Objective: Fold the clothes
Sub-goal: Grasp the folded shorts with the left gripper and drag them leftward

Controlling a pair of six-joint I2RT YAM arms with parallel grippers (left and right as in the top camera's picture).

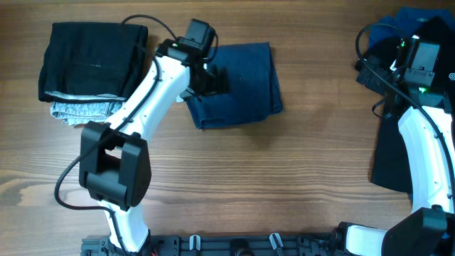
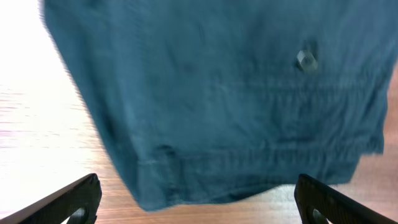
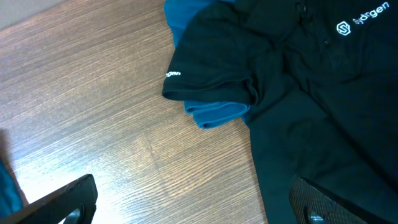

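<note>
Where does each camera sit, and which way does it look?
Overhead: above the table, facing straight down; left arm and right arm show.
Left wrist: on the left arm, facing down at the navy shorts; open left end effector at bottom.
Right wrist: on the right arm, facing down at a black shirt over a bright blue garment; open right end effector at bottom.
Shared: overhead and left wrist both show the navy shorts.

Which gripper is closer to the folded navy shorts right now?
Left. The left gripper hangs open at the left edge of the navy shorts. The right gripper is far across the table, open above the black shirt.
</note>
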